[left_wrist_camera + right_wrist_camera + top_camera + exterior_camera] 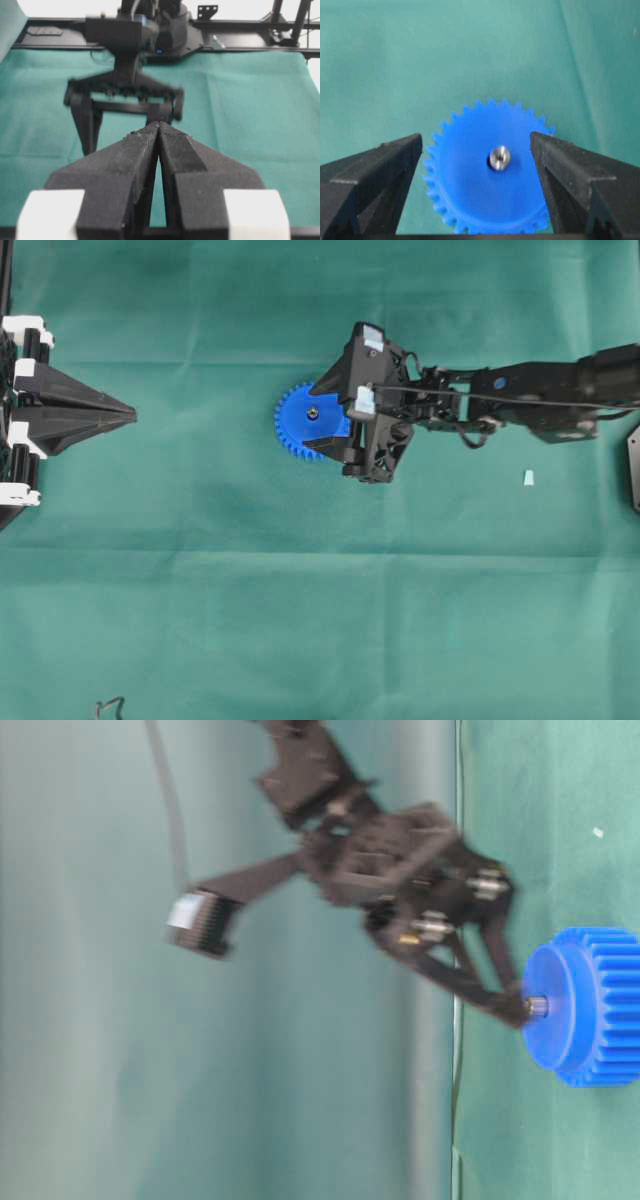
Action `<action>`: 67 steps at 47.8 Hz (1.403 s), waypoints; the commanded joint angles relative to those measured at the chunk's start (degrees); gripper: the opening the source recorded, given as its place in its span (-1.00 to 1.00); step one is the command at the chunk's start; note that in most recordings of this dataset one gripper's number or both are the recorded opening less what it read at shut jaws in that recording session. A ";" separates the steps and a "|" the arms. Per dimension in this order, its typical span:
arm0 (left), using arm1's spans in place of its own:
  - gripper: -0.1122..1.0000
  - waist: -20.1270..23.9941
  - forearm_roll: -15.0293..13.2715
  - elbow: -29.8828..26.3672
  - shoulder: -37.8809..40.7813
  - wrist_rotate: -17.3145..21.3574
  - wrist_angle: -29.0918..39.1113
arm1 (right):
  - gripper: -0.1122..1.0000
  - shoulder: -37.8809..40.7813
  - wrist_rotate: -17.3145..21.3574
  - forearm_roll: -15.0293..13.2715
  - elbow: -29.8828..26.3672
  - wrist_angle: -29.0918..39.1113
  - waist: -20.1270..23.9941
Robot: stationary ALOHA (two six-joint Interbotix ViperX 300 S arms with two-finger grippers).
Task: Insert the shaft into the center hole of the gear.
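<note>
The blue gear (300,425) lies flat on the green cloth, and its toothed rim fills the middle of the right wrist view (485,200). The silvery shaft (499,157) stands upright in the center hole (490,163), its top poking above the hub (537,1006) (313,413). My right gripper (476,145) hangs open over the gear (590,1005), a finger on each side of the shaft and neither touching it. My left gripper (131,416) rests at the far left, shut on nothing (159,124).
A pale light-blue chip (528,477) lies on the cloth to the right, below the right arm (540,390). A dark plate edge (634,465) sits at the right border. A cable end (108,706) shows at the bottom left.
</note>
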 commanded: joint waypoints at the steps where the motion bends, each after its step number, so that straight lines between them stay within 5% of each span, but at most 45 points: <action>1: -0.80 -0.09 0.18 -1.49 0.26 0.00 -0.26 | 0.89 -5.27 0.00 -0.53 -1.32 1.93 0.09; 29: -0.80 -0.09 0.18 -1.58 0.00 0.00 -0.26 | 0.87 -17.84 0.00 -1.32 2.64 6.15 0.00; 67: -0.80 -0.09 0.18 -1.58 -0.35 0.00 -0.26 | 0.86 -54.67 -0.35 -2.64 25.58 9.32 -0.35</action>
